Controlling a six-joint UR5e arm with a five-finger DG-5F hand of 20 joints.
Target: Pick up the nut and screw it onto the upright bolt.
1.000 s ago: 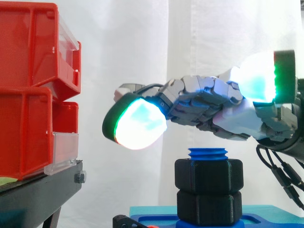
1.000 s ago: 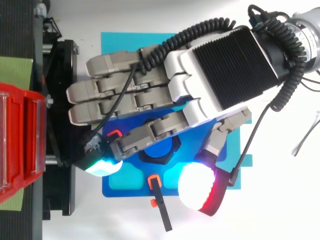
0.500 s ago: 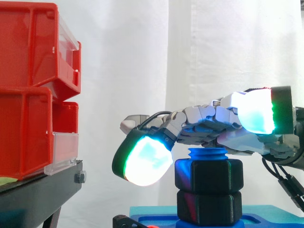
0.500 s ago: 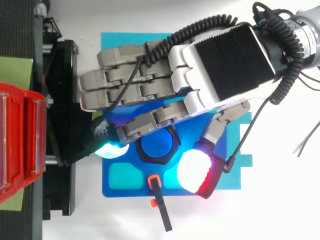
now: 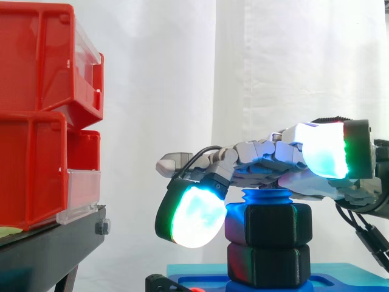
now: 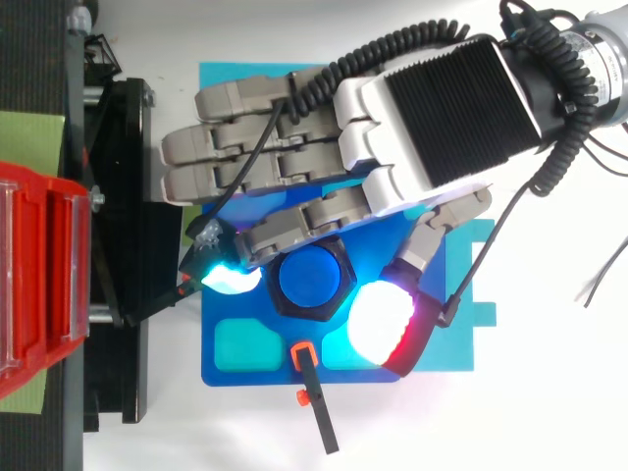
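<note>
Found the hand point(image 5: 285, 163) lower than a second ago. Back then, saw its big glowing fingertip up above the bolt. Now saw that fingertip point(image 5: 194, 216) down beside the top nut point(image 5: 269, 224), with the straight fingers lying just over the bolt point(image 5: 265, 196). Looked from above and saw more of the bolt point(image 6: 312, 278) as well: half covered by a finger a second ago, all of its round blue top out in the open now. Noticed no change in the nuts, the bolt or the bins.

Saw the hand point(image 6: 432, 118) spread out and holding nothing, fingers mostly straight. Saw one finger on one side of the top nut and the thumb point(image 6: 378, 322) on the other side, higher up.

Could not tell about the fingertip and the top nut: touching, or only just beside. Could not see the middle of the bolt, hidden inside the nuts. Lost the left part of the red bins point(image 5: 36, 55) past the edge, and the foot of the bolt past the bottom edge.

Counted one hand and one bolt. Counted two black nuts stacked on the bolt, the top nut and the lower nut point(image 5: 267, 263). Counted two red bins, one on top of the other, on a black stand point(image 5: 48, 249). Counted one blue plate point(image 6: 245, 378) under the bolt.
</note>
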